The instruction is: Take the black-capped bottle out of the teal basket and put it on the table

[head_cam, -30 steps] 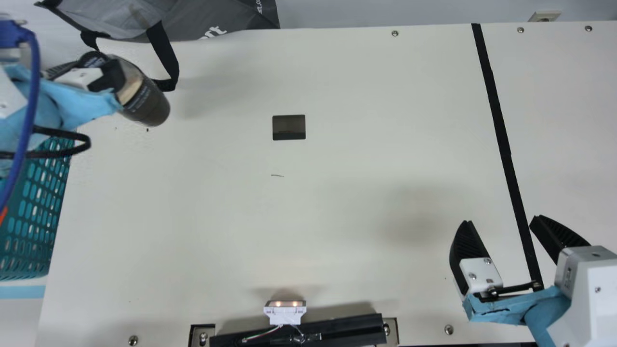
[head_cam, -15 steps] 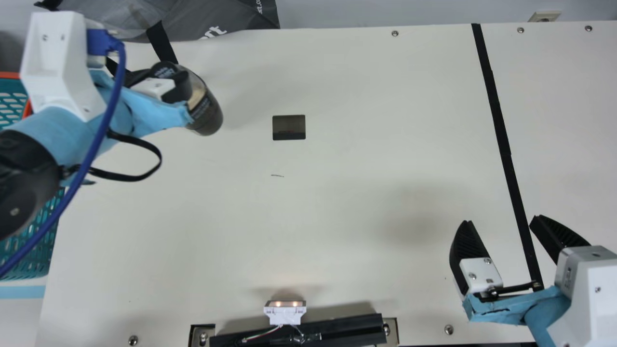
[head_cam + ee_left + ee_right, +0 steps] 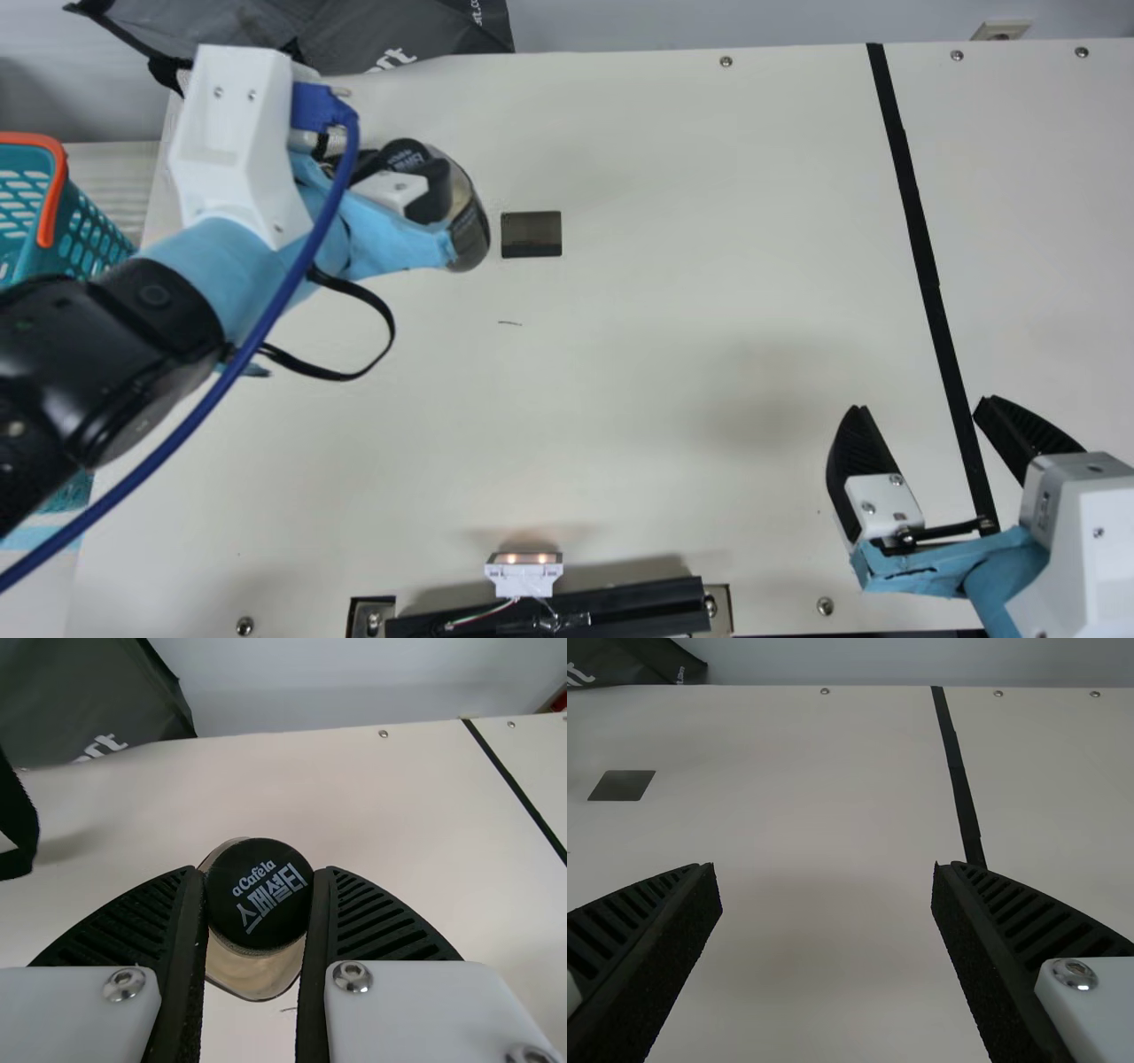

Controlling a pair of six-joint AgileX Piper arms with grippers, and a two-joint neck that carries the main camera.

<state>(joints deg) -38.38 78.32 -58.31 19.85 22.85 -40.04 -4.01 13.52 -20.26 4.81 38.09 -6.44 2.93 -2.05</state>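
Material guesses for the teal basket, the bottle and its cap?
Teal basket: likely molded plastic, satin look; thin, regularly slotted walls.
Bottle: see-through, smooth shoulder with beige showing through; clear plastic or glass, can't tell which.
Black cap: probably plastic, smooth with a low sheen and white lettering; coated metal not ruled out.

Basket (image 3: pixel 87 232)'s off the table (image 3: pixel 638 354)'s left side, bag (image 3: pixel 399 37)'s at the back left. Bottle (image 3: pixel 469 221)'s in the left gripper (image 3: pixel 418 168), right of the basket, and a tape strip (image 3: pixel 921 239) runs front to back on the right.
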